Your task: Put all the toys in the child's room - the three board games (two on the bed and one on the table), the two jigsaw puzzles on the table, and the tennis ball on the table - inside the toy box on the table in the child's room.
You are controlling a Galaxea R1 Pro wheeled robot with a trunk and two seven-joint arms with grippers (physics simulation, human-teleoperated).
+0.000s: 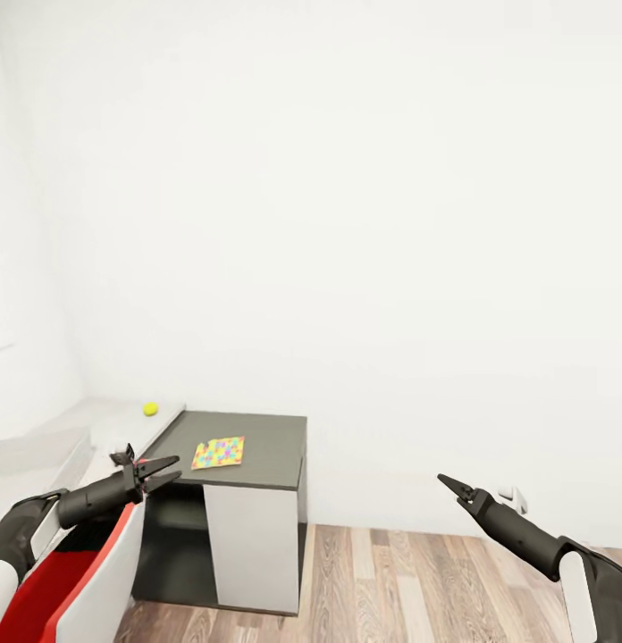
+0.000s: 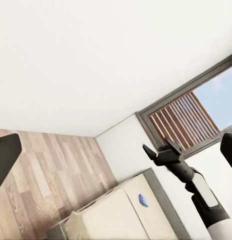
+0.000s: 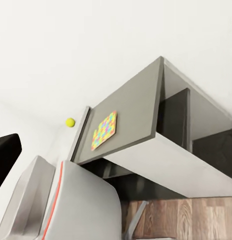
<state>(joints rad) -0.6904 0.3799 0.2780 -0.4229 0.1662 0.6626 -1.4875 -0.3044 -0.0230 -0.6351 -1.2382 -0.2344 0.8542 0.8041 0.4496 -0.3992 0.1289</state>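
A jigsaw puzzle is lying flat on the dark grey cabinet top, a thin square of yellow, blue, green and pink bits. It is sitting just past the left fingers. The small yellow-green tennis ball is resting on the pale worktop, farther beyond those fingers. A small blue board game is lying on the beige bed.

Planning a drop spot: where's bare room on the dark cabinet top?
The dark cabinet top is bare right of and behind the jigsaw puzzle. The left gripper crowds its front-left corner. The tennis ball lies on the pale table beside it.
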